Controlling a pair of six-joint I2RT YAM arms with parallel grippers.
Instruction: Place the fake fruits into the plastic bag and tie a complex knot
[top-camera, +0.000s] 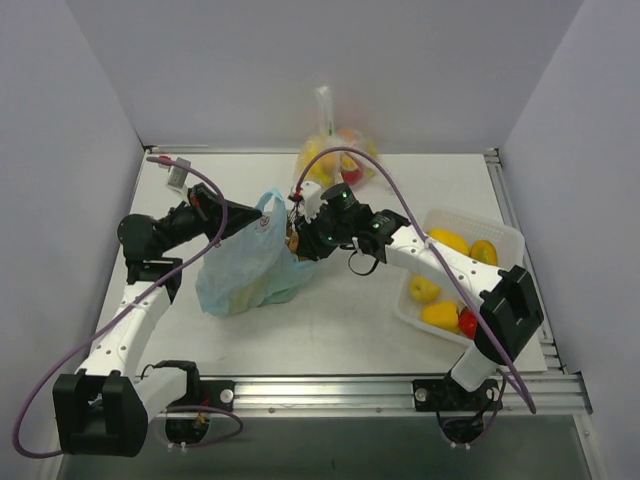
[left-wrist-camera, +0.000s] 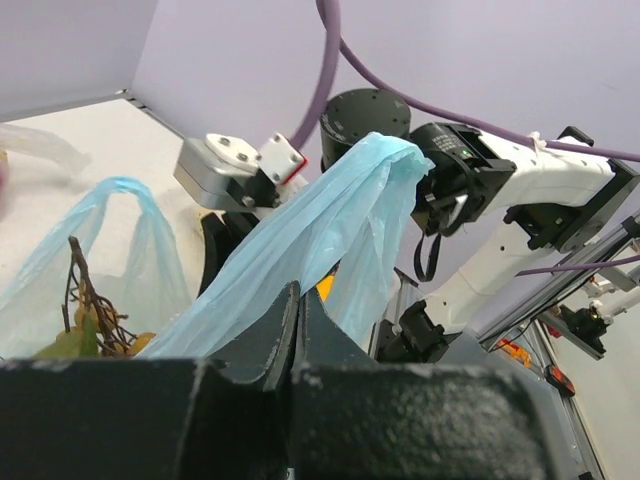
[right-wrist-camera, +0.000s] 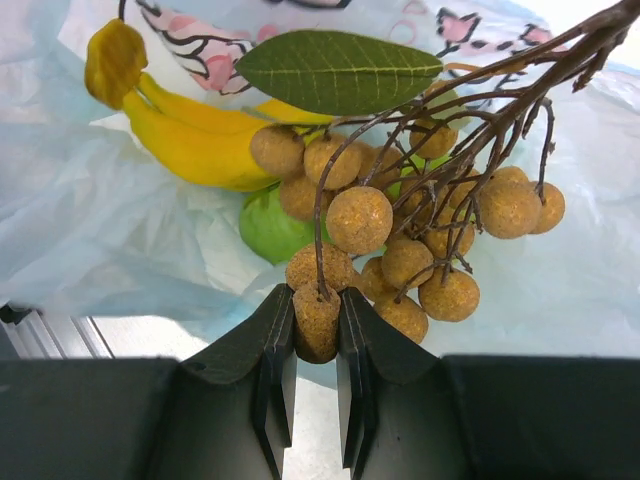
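The light-blue plastic bag (top-camera: 245, 265) lies at table centre-left, its mouth toward the right arm. My left gripper (left-wrist-camera: 295, 300) is shut on the bag's handle (left-wrist-camera: 330, 215) and holds it up. My right gripper (right-wrist-camera: 315, 320) is shut on one berry of the brown longan cluster (right-wrist-camera: 420, 235), held at the bag's mouth (top-camera: 293, 240). Inside the bag the right wrist view shows yellow bananas (right-wrist-camera: 185, 135) and a green apple (right-wrist-camera: 270, 225). More fake fruits, yellow (top-camera: 440, 315), orange (top-camera: 483, 252) and red (top-camera: 467, 322), lie in the basket. No knot shows.
A white basket (top-camera: 500, 232) stands at the right. A clear colourless bag of fruit (top-camera: 335, 155) with a white twisted neck stands at the back centre. Purple cables loop over both arms. Grey walls enclose the table on three sides.
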